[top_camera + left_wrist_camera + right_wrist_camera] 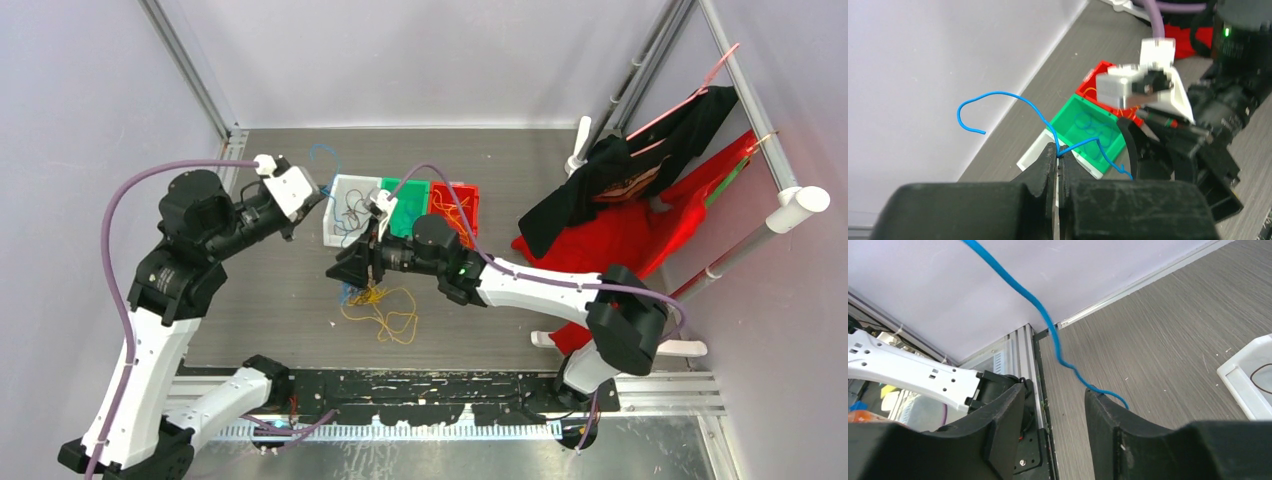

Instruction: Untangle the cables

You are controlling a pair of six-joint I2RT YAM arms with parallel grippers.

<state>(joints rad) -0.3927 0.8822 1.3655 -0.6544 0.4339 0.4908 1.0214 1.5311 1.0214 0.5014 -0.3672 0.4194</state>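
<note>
Blue cable [1043,315] ran off top edge of R wrist view; its lower end was hidden behind one finger [1113,430]. White bin [1235,377] was cut off at R edge, contents mostly unseen.

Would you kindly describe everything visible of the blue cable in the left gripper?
The blue cable is a thin, smooth, plastic-looking wire held above the table. The shut left gripper pinches it mid-length; one end arcs up into a hook, the other droops in waves past the open right gripper.
</note>
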